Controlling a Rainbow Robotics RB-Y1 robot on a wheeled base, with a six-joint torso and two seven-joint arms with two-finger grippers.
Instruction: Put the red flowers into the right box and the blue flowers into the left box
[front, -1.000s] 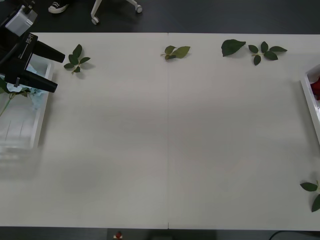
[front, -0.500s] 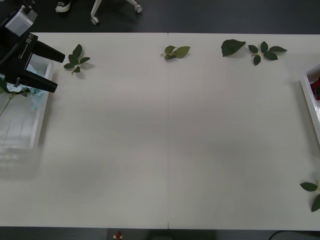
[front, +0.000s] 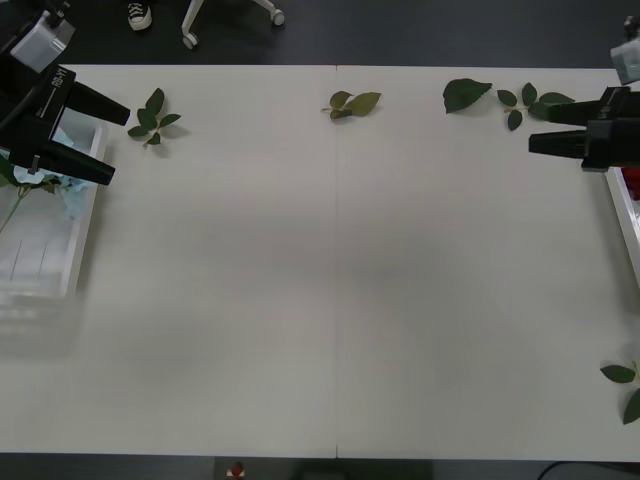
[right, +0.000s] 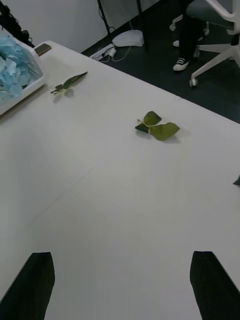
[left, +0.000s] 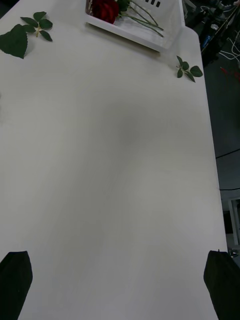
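- Looking across the table (front: 330, 300), I found no flower left loose on it, only leaf sprigs (front: 350, 102) near its far edge and at its near right corner.
- My left gripper (front: 105, 140), at ten o'clock, hung spread and empty over the left box (front: 85, 225) holding the blue flowers (right: 15, 67).
- My right gripper (front: 535, 128), at two o'clock, was spread and empty beside the right box (front: 622, 215) holding the red flowers (left: 106, 8).
- I judged the sorting finished.

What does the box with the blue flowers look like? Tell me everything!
The left box is a shallow white plastic bin, a bit see-through, with a ribbed wall and rounded rim. It sits at the table's left edge. Fluffy pale blue flowers with green leaves lie inside. The left end effector hangs open over its far end.
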